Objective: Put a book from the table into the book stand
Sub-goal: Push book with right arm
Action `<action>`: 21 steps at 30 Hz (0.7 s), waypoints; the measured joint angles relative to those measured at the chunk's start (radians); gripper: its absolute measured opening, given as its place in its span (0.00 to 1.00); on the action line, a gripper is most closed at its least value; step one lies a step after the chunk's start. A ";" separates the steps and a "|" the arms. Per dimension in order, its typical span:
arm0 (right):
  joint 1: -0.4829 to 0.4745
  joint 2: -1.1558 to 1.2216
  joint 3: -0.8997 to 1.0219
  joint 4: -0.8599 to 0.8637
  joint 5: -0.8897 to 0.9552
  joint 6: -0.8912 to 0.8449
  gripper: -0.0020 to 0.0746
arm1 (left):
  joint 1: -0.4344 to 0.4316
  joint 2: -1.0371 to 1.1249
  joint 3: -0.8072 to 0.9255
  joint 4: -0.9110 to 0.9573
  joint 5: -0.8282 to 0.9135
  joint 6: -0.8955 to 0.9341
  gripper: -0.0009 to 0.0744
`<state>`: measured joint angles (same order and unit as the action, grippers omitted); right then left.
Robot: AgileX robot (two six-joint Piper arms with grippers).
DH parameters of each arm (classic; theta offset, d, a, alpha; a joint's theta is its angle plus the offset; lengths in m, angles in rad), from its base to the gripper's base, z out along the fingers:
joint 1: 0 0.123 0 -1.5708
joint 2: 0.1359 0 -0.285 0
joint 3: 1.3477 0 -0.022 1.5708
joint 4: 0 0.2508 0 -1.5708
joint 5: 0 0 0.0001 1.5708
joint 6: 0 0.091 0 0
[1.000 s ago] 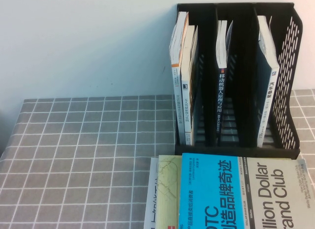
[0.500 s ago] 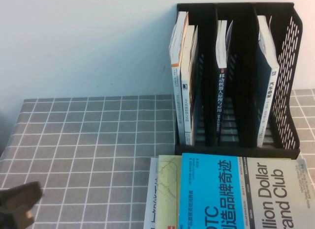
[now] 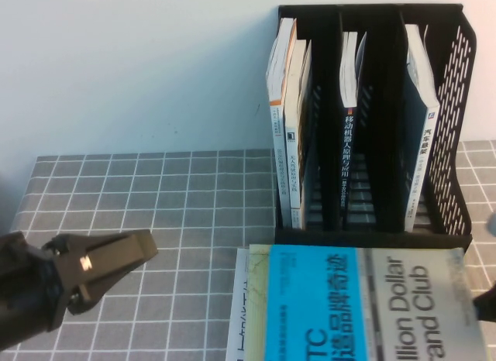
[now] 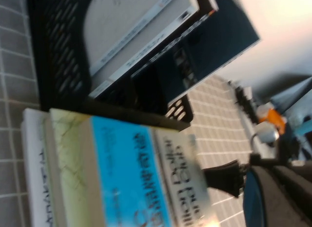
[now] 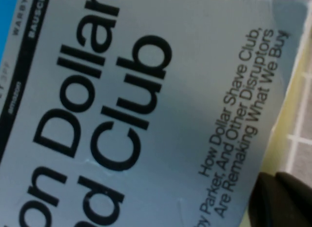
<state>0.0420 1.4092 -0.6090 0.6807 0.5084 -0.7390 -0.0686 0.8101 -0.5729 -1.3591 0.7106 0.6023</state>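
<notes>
A: Left gripper (image 3: 143, 249)?
B: Over the table (image 3: 155, 190), left of the book pile, fingers together, holding nothing.
A: Book (image 3: 364, 303)?
B: Flat on top of the pile, just in front of the book stand (image 3: 457, 105).
A: Right gripper (image 3: 487, 299)?
B: At the book's right edge. Fingers: shut.

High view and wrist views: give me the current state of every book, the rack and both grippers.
Cyan and grey paperback book: lying flat atop the stack.
Yellow-green book: flat beneath it.
White book: flat, lowest showing.
Black plastic book stand: upright, books standing in all three compartments.
Left gripper: shut, empty, over the grey gridded table.
Right gripper: at the paperback's right edge.
</notes>
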 joint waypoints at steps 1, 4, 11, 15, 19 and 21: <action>0.029 0.005 -0.002 0.021 -0.015 -0.010 0.02 | 0.000 0.008 0.000 -0.026 0.000 0.011 0.01; 0.111 0.011 -0.002 0.059 -0.045 -0.012 0.02 | 0.000 0.028 0.000 -0.067 0.000 0.024 0.01; 0.155 0.011 -0.020 0.092 -0.046 0.005 0.02 | 0.000 0.039 0.000 -0.079 0.017 0.030 0.01; 0.155 0.012 -0.020 0.129 -0.029 0.009 0.02 | 0.000 0.042 0.000 -0.056 0.025 0.030 0.01; 0.155 0.012 -0.020 0.207 -0.022 -0.024 0.02 | 0.000 0.078 -0.008 -0.001 0.027 0.030 0.09; 0.157 0.012 -0.020 0.252 -0.015 -0.057 0.02 | 0.000 0.116 -0.015 0.047 0.029 0.022 0.21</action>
<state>0.1991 1.4212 -0.6289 0.9329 0.4932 -0.7964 -0.0686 0.9264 -0.5883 -1.3125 0.7400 0.6241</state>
